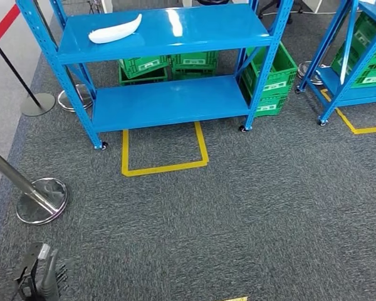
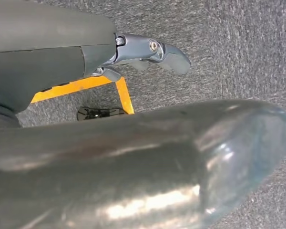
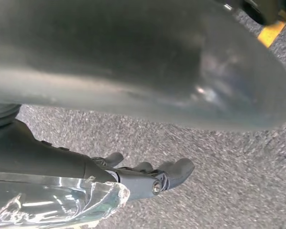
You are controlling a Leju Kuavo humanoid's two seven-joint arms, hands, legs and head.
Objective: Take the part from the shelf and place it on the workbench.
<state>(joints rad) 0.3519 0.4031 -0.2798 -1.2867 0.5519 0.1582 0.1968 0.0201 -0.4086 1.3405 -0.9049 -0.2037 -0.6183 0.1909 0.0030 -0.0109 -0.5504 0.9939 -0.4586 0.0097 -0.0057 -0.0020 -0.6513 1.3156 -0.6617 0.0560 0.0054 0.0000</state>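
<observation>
The left hand (image 1: 43,279) is hanging low at the robot's side, nearest the camera in the head view, its fingers (image 2: 159,52) lying straight and loosely apart with nothing in them, judging by the left wrist view where carpet (image 1: 252,213) and yellow tape show behind them. The right hand (image 3: 148,179) is likewise hanging over carpet, its fingers (image 3: 177,169) extended and holding nothing. Both arms are probably resting down because the robot is standing well apart from the shelf (image 1: 167,37) and has not yet begun reaching. Farther out, the part (image 1: 116,31), a long white curved piece, is lying on the top level of the blue shelf toward its left end. Green crates (image 1: 143,68) are sitting behind the lower level, partly hidden by it. A yellow tape outline (image 1: 163,164) is marking the floor before the shelf. The thick thumbs are blurring across much of both wrist views.
</observation>
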